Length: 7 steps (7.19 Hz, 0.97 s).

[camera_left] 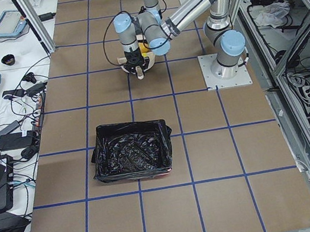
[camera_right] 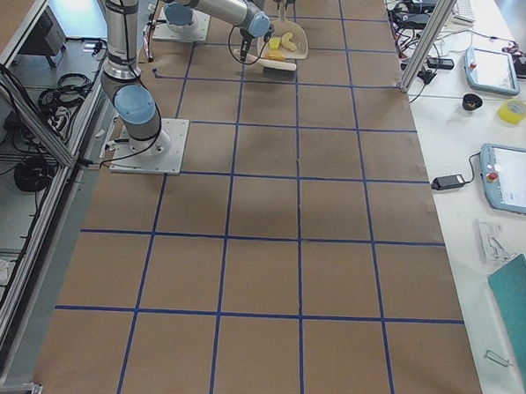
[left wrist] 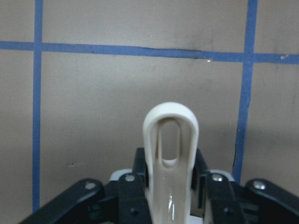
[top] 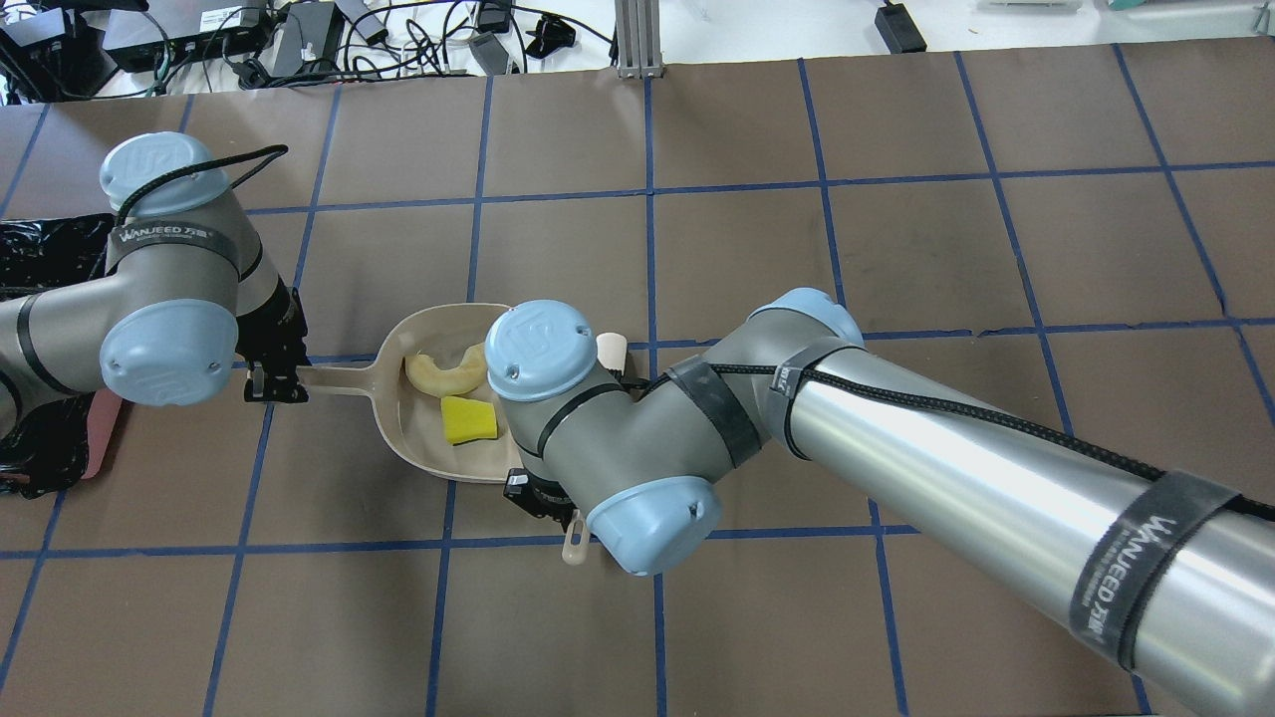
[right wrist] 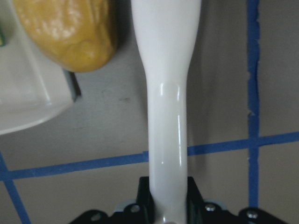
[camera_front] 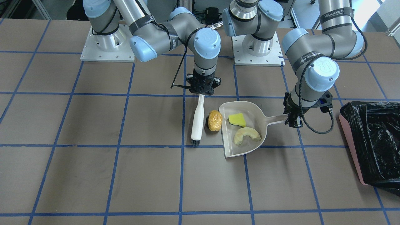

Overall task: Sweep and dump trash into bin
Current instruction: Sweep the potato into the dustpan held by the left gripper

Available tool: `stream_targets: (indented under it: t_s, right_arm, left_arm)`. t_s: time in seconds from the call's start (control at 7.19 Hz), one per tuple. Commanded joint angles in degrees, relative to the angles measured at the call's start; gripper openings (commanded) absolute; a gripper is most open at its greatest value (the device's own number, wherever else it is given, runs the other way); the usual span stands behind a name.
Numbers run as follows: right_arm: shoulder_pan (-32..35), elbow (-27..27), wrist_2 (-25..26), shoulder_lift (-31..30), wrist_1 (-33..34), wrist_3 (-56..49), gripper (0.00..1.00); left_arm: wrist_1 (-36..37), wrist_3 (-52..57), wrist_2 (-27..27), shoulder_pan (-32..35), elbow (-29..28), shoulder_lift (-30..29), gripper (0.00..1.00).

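My left gripper [camera_front: 293, 120] is shut on the handle of the beige dustpan [camera_front: 250, 109]; the left wrist view shows the handle's looped end [left wrist: 170, 140] clamped between the fingers. A yellow-green wedge [camera_front: 237, 119] and a pale crescent [camera_front: 247, 136] lie in the pan. My right gripper [camera_front: 201, 91] is shut on a white brush [camera_front: 197, 120] that lies along the table beside the pan's open lip. A golden-brown lump [camera_front: 215, 120] sits on the table between brush and lip, also in the right wrist view [right wrist: 70, 32]. The pink-sided bin [camera_front: 351, 147] with its black bag stands beyond my left arm.
The table is brown with a blue tape grid. Both arm bases [camera_front: 107, 43] are bolted at the robot's edge. In the exterior left view the bin [camera_left: 132, 156] stands about two squares from the dustpan. Operator benches with tablets [camera_right: 511, 175] lie beyond the table's far side.
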State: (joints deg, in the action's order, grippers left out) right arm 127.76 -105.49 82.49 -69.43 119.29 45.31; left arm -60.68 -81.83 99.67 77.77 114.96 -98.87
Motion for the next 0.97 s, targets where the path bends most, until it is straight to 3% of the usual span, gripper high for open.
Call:
stream_targets:
  t_s: [0.0,0.28,0.42,0.56,0.69,0.83]
  right_arm:
    - [2.8,5.1,-0.3,3.1,1.2,1.3,0.0]
    - [2.9,7.3,-3.5,4.5,2.3,5.5,0.0]
    - [2.9,8.5,-3.3,4.3,1.7,5.4,0.0]
    - [2.8,9.1,-1.8,4.2,-0.4,4.5,0.0]
    - [2.7,9.0,2.8,4.0,-3.5,3.8,0.0]
    - [2.2,9.0,3.3,2.6,-4.4,3.2,0.0]
  left_arm:
    - [-0.1,-1.6,-0.1,1.8,0.1,-0.2,0.0]
    - [0.4,-2.0,-1.7,3.9,0.0,-0.8,0.0]
    - [0.5,-1.6,-6.5,3.9,-0.1,-1.7,0.0]
    - [0.9,-1.4,-7.7,3.7,-0.5,-3.1,0.0]
    - [1.2,-0.4,-10.1,3.5,-0.8,-4.1,0.0]
    - [1.2,2.1,-13.8,2.9,-1.2,-5.4,0.0]
